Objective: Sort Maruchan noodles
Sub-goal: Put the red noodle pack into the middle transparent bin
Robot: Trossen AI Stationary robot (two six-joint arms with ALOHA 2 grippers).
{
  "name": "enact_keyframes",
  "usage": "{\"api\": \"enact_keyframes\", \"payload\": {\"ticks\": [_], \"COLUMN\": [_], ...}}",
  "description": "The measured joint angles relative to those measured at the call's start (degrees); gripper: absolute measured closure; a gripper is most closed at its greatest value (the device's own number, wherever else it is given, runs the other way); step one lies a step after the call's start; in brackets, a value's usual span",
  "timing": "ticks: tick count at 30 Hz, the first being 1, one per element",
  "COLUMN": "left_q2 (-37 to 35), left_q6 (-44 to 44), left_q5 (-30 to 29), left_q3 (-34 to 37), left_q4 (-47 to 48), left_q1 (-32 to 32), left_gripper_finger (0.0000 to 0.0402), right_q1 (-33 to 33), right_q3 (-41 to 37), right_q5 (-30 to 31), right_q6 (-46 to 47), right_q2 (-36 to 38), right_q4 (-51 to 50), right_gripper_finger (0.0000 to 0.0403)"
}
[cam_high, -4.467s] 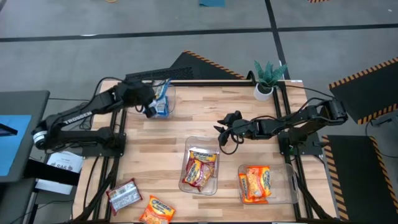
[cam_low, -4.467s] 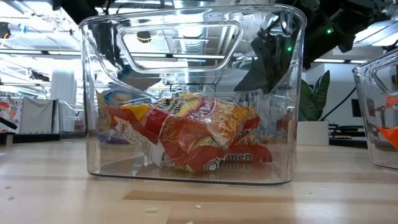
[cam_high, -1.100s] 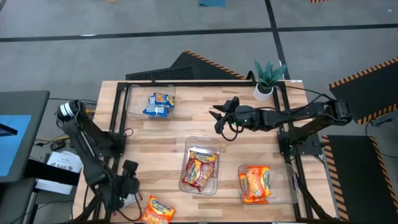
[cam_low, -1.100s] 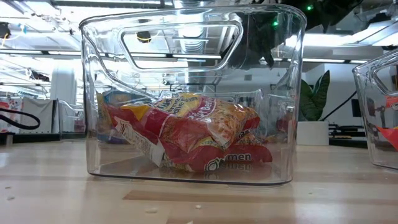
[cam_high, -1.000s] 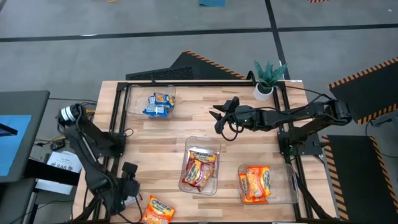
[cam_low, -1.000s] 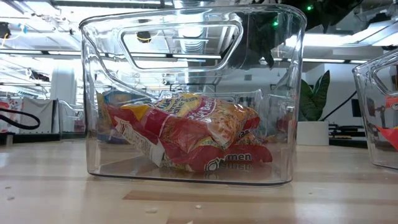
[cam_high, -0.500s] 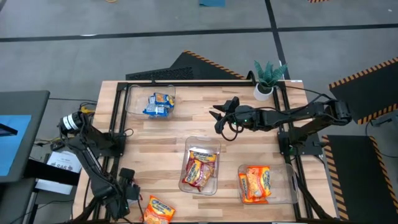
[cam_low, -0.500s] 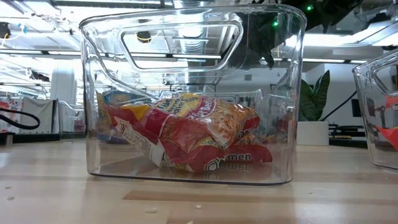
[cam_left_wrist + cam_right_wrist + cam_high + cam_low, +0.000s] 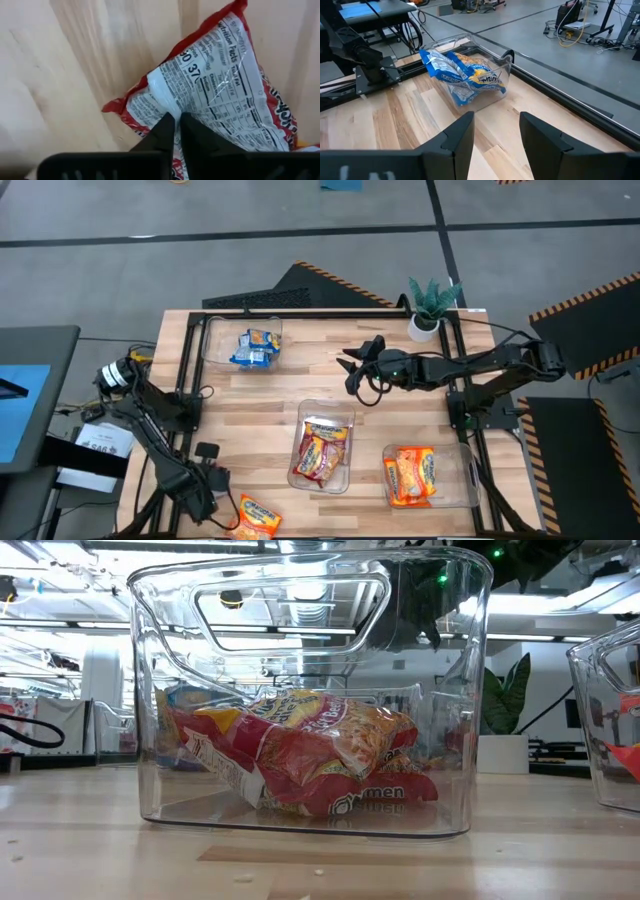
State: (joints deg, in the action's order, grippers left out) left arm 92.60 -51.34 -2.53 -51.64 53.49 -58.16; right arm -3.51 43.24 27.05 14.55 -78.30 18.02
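My overhead camera looks down at a slant on most of the pale wooden slatted table point(image 9: 270, 395). The low one sits at tabletop level, tight against a clear plastic bin point(image 9: 310, 690) of red-brown packets. That bin point(image 9: 324, 448) also shows from above. The left wrist camera faces down past its fingers, the right one forward.

- Red-and-silver noodle packet point(image 9: 210, 95): lies flat on the bare wood at the table's near left corner, printed nutrition panel facing up, wrapper creased.
- Orange noodle packet point(image 9: 252, 515): lies flat on the wood just beside it, at the near edge, tilted.
- Blue packets point(image 9: 462, 70): piled loosely in the clear bin at the far left, noodle print showing.
- Red-brown packets point(image 9: 321, 452): stacked in the clear bin at the table's near centre; from table height the upper one point(image 9: 310, 735) rests askew on the lower.
- Orange packets point(image 9: 410, 472): lying flat in the near right bin.
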Motion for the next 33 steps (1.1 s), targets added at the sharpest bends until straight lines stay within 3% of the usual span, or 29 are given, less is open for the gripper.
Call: {"api": "enact_keyframes", "payload": {"ticks": [3,10,21,27,33], "left_q2": [-0.06,-3.81,-18.11,-25.7,-29.56], "left_q6": [4.13,16.96,25.37,30.02,37.79], "left_q5": [-4.32,-25.82,-45.25,-53.52,-54.57], "left_q3": [0.1,0.79,0.66,0.59,0.52], "left_q4": [0.73,1.49,2.35,0.75,-5.15], "left_q1": [1.13,5.71,12.82,14.54,15.63], "left_gripper_finger": [0.0399,0.0401,0.0401,0.0401,0.0401], "right_q1": [0.0,0.0,0.0,0.0,0.0], "right_q3": [0.0,0.0,0.0,0.0,0.0], "right_q5": [0.0,0.0,0.0,0.0,0.0], "right_q6": [0.0,0.0,0.01,0.0,0.0], "right_q2": [0.0,0.0,0.0,0.0,0.0], "right_q4": [0.02,0.0,0.02,0.02,0.07], "right_gripper_finger": [0.0221,0.0221,0.0221,0.0221,0.0221]}}
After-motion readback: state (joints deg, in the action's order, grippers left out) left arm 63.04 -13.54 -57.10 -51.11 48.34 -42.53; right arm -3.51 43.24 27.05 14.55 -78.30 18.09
